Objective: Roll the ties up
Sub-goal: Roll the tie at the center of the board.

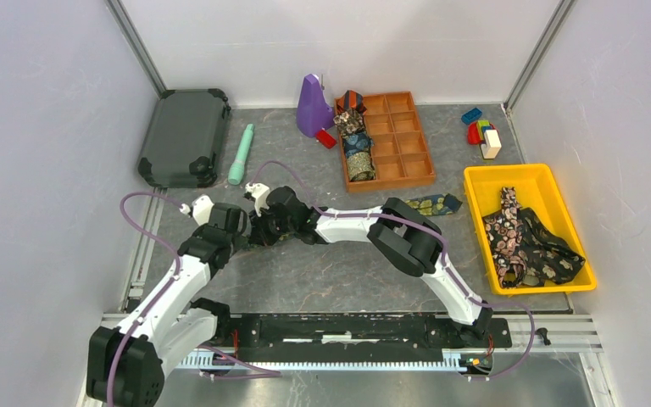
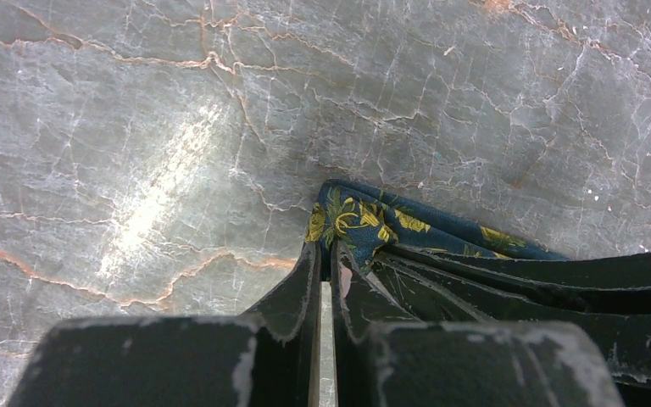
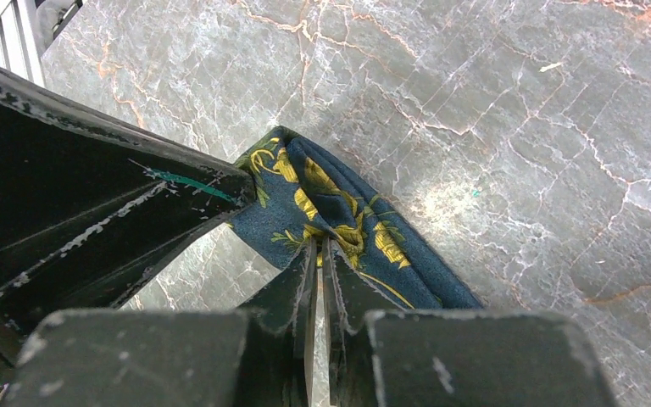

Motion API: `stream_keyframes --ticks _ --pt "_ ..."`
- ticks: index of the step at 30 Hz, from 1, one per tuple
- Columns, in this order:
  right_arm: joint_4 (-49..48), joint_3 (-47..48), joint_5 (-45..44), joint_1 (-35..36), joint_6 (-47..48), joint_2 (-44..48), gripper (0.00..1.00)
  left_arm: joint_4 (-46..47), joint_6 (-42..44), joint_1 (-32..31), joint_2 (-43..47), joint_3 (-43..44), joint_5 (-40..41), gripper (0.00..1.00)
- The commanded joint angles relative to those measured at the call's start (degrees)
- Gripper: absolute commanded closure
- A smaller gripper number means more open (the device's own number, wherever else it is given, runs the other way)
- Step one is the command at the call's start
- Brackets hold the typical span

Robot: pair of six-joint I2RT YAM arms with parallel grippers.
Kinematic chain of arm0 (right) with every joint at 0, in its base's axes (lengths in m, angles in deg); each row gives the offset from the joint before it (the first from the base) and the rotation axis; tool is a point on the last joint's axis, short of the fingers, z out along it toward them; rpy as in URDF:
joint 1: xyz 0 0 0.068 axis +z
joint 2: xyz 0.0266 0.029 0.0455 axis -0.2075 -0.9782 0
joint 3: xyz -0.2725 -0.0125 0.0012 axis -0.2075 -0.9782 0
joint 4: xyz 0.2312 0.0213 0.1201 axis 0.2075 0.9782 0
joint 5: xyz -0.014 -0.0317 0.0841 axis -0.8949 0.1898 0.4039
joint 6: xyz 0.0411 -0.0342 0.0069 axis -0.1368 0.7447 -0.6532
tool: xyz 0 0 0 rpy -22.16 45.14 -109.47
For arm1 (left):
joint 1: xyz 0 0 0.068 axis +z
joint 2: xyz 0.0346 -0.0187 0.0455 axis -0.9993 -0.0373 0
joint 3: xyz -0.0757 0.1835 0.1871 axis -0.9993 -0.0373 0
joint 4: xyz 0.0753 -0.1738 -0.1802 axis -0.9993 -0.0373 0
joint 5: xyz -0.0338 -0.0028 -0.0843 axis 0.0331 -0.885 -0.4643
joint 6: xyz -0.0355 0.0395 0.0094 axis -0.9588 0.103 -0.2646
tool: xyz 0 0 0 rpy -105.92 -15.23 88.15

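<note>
Partway through, a navy-gold tie (image 2: 364, 222) is pinched at the tips of the left hand (image 2: 322, 254) and right hand (image 3: 318, 250), while rolled ties (image 1: 358, 144) are stowed in the tray (image 1: 407, 136) beyond them and loose ties (image 1: 525, 242) are left in the bin (image 1: 485, 182).

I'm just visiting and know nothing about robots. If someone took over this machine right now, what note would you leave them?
Left gripper: shut on the navy-gold tie.
Right gripper: shut on the same tie, right beside the left one.
Tie's wide end lies flat on the table, near the yellow bin.
Done: rolled ties sit in the orange tray's left column.
Left to do: roll this tie; loose ties wait in the bin.
</note>
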Motion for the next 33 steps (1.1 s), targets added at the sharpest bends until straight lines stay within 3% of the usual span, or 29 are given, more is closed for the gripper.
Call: stream_keyframes --ticks 1,21,33 --pt "-1.4 2.6 -1.4 0.0 0.6 -1.4 0.89 -1.1 -2.9 -0.2 1.7 1.0 2.0 0.94" --pt "-3.4 11.0 1.1 0.5 -2.3 -7.5 0.9 -3.3 -3.3 -1.3 1.6 4.7 2.0 0.96" --pt "-9.2 7.9 3.3 -0.2 -4.7 -7.4 0.9 0.1 -3.1 -1.7 -2.3 3.6 1.6 0.97"
